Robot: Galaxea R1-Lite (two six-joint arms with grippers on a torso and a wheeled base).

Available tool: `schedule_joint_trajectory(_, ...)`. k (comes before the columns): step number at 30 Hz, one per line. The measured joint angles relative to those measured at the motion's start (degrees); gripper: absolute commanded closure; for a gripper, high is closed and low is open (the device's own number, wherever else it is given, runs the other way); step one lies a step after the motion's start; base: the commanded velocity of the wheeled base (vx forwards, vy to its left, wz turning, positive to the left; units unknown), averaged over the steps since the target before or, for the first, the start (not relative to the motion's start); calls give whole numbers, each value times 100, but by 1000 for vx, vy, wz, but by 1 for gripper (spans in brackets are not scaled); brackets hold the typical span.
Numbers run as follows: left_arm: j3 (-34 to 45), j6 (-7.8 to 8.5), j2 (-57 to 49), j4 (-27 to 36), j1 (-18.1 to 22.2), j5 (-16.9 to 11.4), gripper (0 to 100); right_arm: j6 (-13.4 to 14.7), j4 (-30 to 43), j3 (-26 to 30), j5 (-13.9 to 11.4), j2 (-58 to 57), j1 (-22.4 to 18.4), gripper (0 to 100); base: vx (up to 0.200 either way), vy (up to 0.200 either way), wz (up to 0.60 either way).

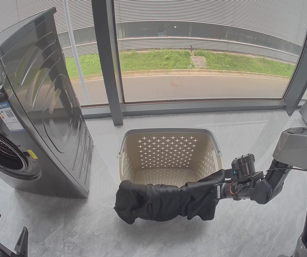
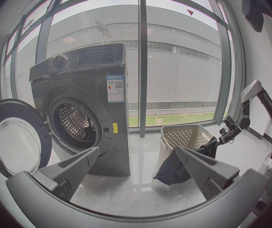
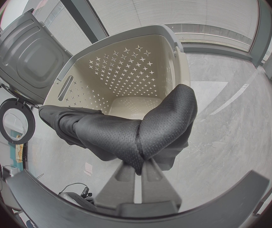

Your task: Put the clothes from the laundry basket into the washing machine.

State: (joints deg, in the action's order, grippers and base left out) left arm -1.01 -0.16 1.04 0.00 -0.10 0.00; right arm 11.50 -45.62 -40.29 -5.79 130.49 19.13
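Right gripper (image 3: pixel 140 168) pinched on black garment (image 1: pixel 164 200), garment hanging at basket (image 1: pixel 167 131) near rim, left gripper (image 2: pixel 136 151) fingers wide, washer (image 1: pixel 53 107) door (image 2: pixel 15 136) open

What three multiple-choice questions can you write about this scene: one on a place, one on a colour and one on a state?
1. Where is the dark garment?
A. In the washing machine.
B. In the right gripper, hanging at the near side of the laundry basket.
C. Flat on the floor by the window.

2. What colour is the laundry basket?
A. Blue.
B. Red.
C. Cream.

3. How is the washing machine door?
A. Swung open.
B. Shut.
C. Covered by cloth.

Answers:
1 B: the right gripper is shut on one end of the garment.
2 C: the basket's star-pierced walls are cream.
3 A: the drum shows beside the round door.
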Motion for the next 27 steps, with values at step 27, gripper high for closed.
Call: schedule_joint_trajectory(27,0,-5,0,-2,0,-18,0,222,-1,1064,-239,-1781,525,100,0,0,0)
